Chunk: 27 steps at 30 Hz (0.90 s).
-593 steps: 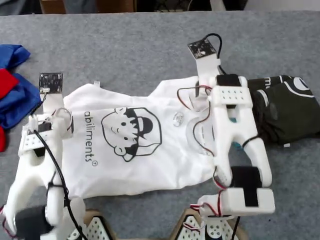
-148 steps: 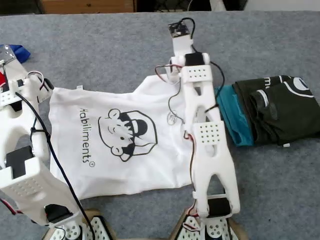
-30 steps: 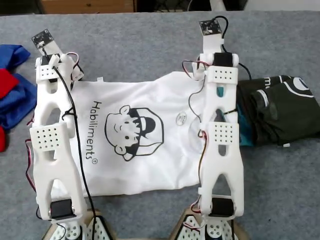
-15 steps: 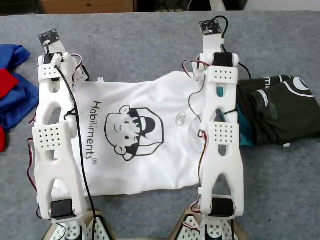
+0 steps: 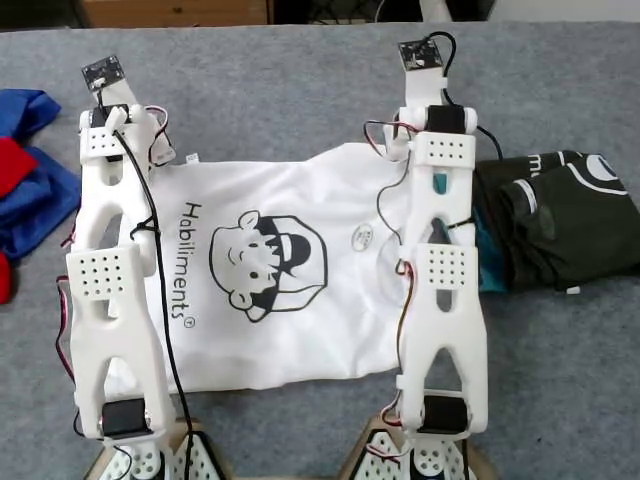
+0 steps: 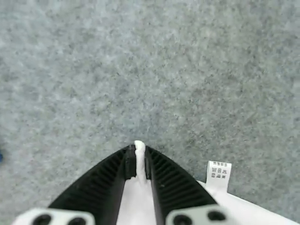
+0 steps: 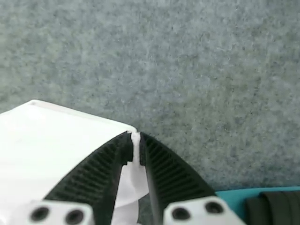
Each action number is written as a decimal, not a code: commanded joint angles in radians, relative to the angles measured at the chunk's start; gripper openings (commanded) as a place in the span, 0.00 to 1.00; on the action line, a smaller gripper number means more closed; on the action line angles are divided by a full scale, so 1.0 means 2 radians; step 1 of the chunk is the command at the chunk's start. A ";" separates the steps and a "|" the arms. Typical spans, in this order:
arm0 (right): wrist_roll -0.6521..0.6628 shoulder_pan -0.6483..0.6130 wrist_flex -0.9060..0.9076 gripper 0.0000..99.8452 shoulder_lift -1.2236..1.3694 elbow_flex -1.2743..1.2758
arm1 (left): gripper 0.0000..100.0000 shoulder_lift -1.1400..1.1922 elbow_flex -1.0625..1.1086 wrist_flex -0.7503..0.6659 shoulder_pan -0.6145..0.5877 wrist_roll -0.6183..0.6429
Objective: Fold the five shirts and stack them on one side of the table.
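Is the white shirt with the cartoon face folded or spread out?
Spread out: white shirt lies flat, whole print showing; left gripper and right gripper pinch its edge.

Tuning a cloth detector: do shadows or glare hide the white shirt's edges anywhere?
High view: even light, white shirt outline plain on the grey table. Left wrist view: no glare where the left gripper pinches it. Right wrist view: same at the right gripper.

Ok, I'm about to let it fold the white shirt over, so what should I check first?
1. Left claw shut on white shirt's far edge: ok.
2. Right claw shut on the same edge: ok.
3. Shirt lies flat, print up: ok.
4. Both layers pinched: cannot tell.
5. Blue shirt lies apart from it: ok.
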 commanded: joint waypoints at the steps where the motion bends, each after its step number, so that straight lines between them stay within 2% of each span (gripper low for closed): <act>1: 0.005 -0.002 -0.001 0.01 -0.008 -0.022 | 0.03 -0.006 -0.020 -0.007 0.003 -0.008; 9: 0.005 -0.015 0.035 0.01 -0.065 -0.024 | 0.03 -0.012 -0.087 0.025 -0.002 -0.037; 12: 0.005 -0.015 0.061 0.01 -0.126 -0.024 | 0.03 -0.012 -0.168 0.074 -0.026 -0.037; 16: 0.004 -0.019 0.095 0.01 -0.229 -0.024 | 0.03 -0.012 -0.341 0.175 -0.040 -0.054; 17: 0.005 -0.022 0.101 0.01 -0.258 -0.023 | 0.03 -0.015 -0.343 0.185 -0.038 -0.059; 27: 0.007 -0.015 0.072 0.01 -0.520 -0.019 | 0.03 -0.274 -0.337 0.223 -0.043 -0.069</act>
